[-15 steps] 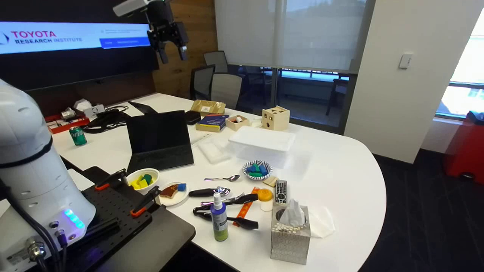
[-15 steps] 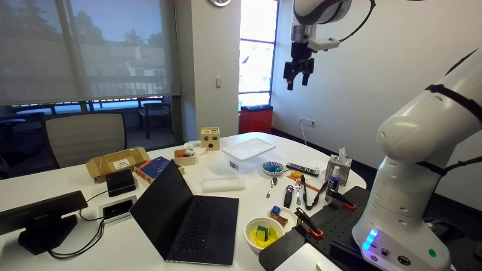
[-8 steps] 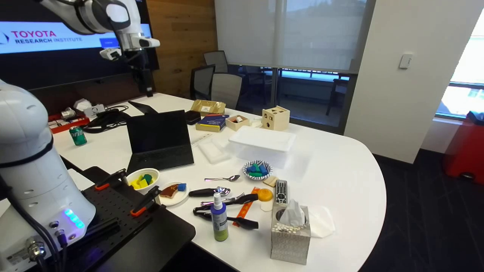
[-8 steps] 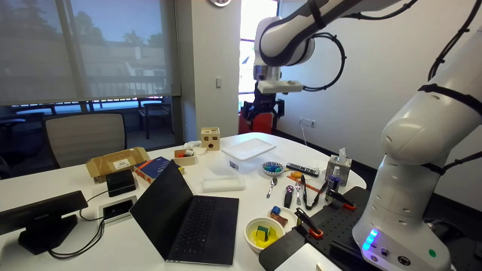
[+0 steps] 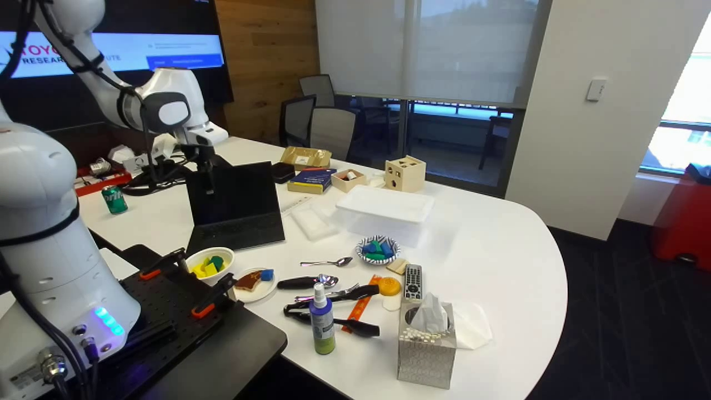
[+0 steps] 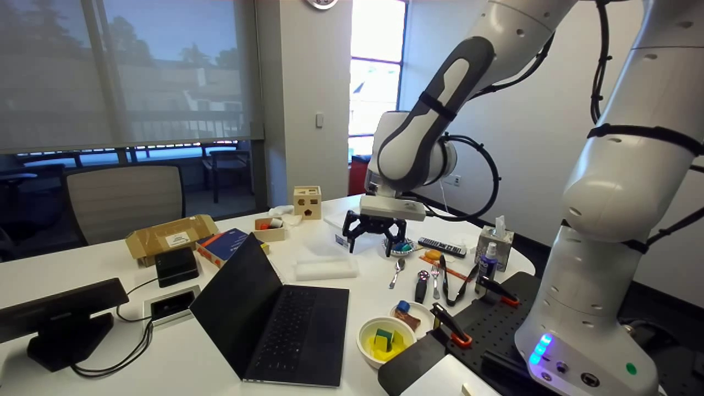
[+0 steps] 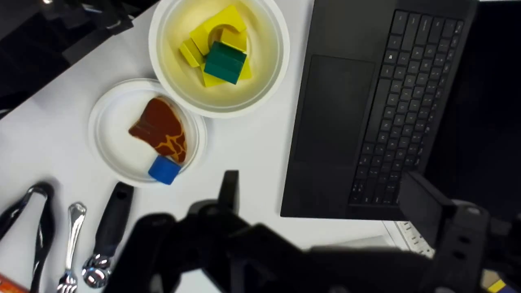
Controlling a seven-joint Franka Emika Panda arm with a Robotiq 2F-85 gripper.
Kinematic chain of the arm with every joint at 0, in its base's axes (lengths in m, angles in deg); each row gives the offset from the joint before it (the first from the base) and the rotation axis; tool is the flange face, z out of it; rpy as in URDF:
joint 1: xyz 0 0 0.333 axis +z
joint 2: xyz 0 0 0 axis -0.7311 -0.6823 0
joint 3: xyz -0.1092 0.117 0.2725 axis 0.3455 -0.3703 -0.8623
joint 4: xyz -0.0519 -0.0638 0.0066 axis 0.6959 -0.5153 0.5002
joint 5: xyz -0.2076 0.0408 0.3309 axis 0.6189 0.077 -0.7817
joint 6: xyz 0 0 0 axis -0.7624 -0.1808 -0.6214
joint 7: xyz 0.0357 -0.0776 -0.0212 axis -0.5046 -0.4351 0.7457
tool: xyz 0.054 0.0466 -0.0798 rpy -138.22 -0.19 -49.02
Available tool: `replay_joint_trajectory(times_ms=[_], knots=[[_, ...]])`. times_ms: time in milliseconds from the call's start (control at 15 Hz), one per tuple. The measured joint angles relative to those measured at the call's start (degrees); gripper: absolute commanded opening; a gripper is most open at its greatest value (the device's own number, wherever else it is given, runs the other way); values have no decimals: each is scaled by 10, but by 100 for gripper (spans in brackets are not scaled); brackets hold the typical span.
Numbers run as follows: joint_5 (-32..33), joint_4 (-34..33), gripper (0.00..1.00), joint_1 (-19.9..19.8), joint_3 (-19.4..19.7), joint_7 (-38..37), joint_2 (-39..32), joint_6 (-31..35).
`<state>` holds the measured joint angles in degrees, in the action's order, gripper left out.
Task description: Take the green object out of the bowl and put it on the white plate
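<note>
Gripper (image 6: 370,253) spread wide — the green block (image 7: 225,62) sits in the bowl (image 7: 263,61).

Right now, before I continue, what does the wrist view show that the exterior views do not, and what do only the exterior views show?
Only the wrist view makes clear that one yellow block in the bowl has a curved cut-out.

Only the exterior views show the tissue box, spray bottle and remote control.

All share the green block in the bowl, the white plate with a blue block, the laptop, and the gripper.
</note>
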<state>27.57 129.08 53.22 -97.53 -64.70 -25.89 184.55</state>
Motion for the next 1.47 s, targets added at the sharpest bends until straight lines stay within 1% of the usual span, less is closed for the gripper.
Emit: replay_joint_trajectory(times_ms=[133,200,267,400,533,600,667,800,933,1133,1467], knots=[[-53,4,100,15,7,20,-62,76],[-92,-2,100,23,6,39,-94,101],[-135,-10,100,24,-4,60,-123,116],[-214,-34,100,3,-51,97,-173,128],[-265,-57,100,-29,-98,113,-215,128],[-283,-63,100,-40,-110,113,-232,126],[-292,-64,100,-43,-112,105,-247,126],[-298,-61,100,-40,-101,70,-267,120],[-298,-58,100,-32,-81,37,-280,109],[-295,-59,100,-29,-56,18,-290,86],[-288,-83,100,17,28,17,-300,30]])
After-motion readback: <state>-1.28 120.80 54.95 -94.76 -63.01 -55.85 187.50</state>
